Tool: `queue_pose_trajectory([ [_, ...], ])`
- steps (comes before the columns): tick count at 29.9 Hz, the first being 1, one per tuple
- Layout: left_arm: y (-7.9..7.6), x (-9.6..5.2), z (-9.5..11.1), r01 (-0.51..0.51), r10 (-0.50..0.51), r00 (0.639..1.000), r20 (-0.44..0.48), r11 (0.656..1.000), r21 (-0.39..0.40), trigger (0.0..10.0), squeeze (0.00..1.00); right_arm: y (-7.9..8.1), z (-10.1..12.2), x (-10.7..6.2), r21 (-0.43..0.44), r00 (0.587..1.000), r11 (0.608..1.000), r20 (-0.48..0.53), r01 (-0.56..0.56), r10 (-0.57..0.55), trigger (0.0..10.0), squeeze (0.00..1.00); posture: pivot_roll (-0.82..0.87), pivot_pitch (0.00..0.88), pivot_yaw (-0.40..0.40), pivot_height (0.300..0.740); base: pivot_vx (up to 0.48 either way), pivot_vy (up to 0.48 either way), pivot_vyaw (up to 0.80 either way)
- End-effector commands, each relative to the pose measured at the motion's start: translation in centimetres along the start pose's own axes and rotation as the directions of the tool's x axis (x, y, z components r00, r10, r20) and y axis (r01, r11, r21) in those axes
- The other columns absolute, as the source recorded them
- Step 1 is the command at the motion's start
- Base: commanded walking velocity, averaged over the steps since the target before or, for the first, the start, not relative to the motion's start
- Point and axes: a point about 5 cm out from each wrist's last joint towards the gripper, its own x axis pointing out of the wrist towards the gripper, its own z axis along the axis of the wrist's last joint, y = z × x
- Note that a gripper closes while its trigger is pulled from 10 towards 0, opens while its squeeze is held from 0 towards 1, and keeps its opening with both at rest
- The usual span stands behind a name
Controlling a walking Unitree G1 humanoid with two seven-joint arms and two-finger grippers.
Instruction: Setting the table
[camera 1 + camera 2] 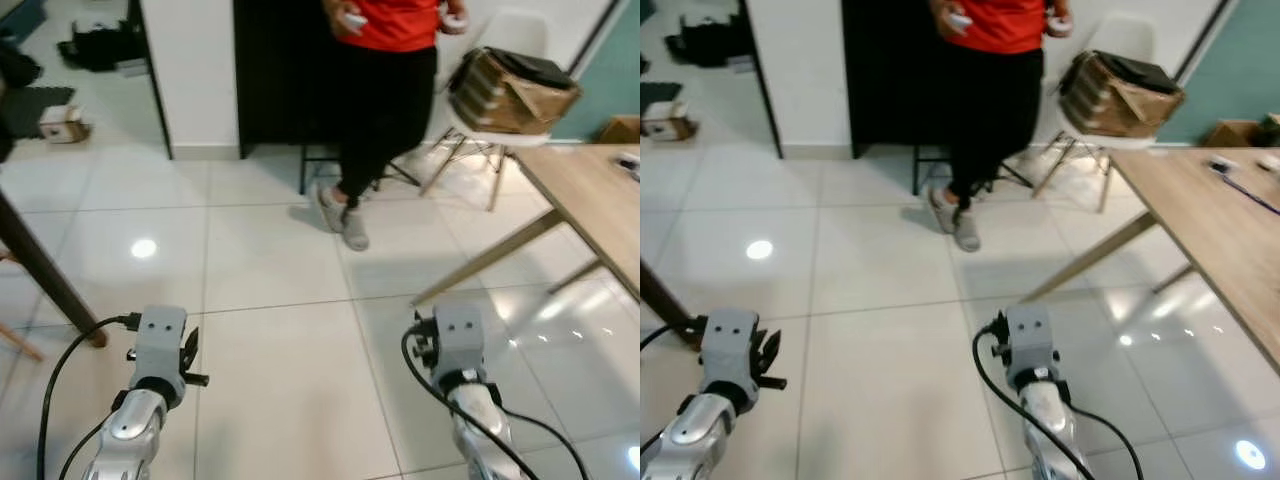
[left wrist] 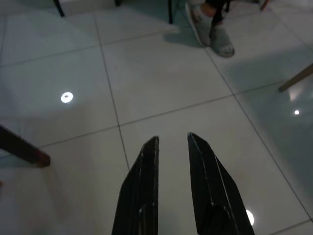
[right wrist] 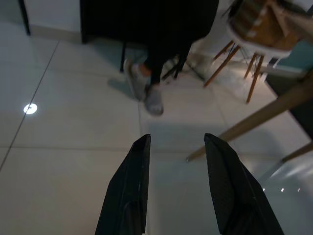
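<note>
Task barely begun, by look of it: both claws empty, nothing carried, no tableware in reach. Left claw (image 2: 172,152) held low over tiled floor (image 1: 270,330), fingers slightly apart. Right claw (image 3: 177,156) likewise low over floor, fingers wider apart, gripping nothing. Wooden table (image 1: 1215,225) stood ahead and to right of right claw, well apart; its long axis ran away from robot. Small items at far end, too small to tell. Person (image 1: 385,100) stood ahead, beyond both claws. Left: reach table, fetch settings, lay them.

Home dining area | glossy white tile floor (image 1: 270,250) | wooden table (image 1: 590,195) | white chair (image 1: 505,60) holding boxes
</note>
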Motion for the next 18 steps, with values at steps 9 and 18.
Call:
queue_pose_trajectory([
  [9,0.5,0.1,-0.2,0.008,-0.008,1.000,-0.015,1.000,0.022,10.0,0.00,-0.1,-0.8,0.0,0.019,0.999,0.999,-0.028,0.035,-0.034,10.0,0.00,-0.01,0.043,0.039,0.740,0.000,0.000,-0.80],
  [18,0.2,0.5,0.0,0.010,-0.010,1.000,-0.002,1.000,0.018,10.0,0.00,0.3,-0.6,0.0,0.019,1.000,1.000,-0.020,0.017,-0.017,10.0,0.00,-0.03,0.048,0.019,0.740,0.000,0.000,-0.80],
])
